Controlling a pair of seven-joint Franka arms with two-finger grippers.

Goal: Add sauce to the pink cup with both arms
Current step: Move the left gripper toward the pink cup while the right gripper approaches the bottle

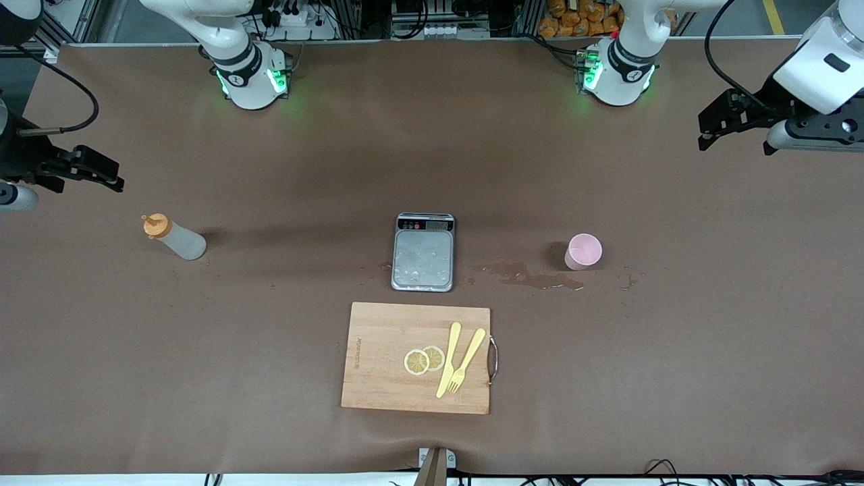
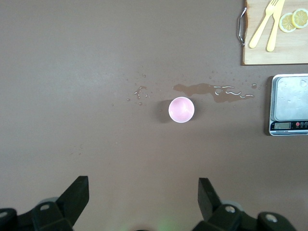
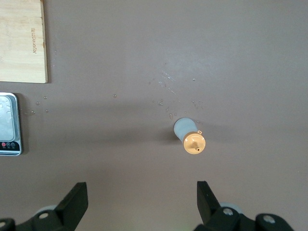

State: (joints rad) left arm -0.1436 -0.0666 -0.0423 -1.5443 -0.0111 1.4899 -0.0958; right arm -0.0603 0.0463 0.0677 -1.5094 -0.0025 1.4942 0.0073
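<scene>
The sauce bottle (image 1: 173, 237), whitish-grey with an orange cap, stands upright on the brown table toward the right arm's end. It also shows in the right wrist view (image 3: 190, 135). The pink cup (image 1: 583, 252) stands upright toward the left arm's end and shows from above in the left wrist view (image 2: 181, 109). My left gripper (image 1: 703, 133) (image 2: 143, 192) hangs open and empty high over the table's left-arm end, apart from the cup. My right gripper (image 1: 115, 174) (image 3: 142, 192) hangs open and empty high over the right-arm end, apart from the bottle.
A small steel kitchen scale (image 1: 423, 252) sits mid-table between bottle and cup. A wet spill (image 1: 533, 277) lies between scale and cup. A wooden cutting board (image 1: 378, 364) with lemon slices (image 1: 424, 360), a yellow fork and a knife (image 1: 462, 361) lies nearer the front camera.
</scene>
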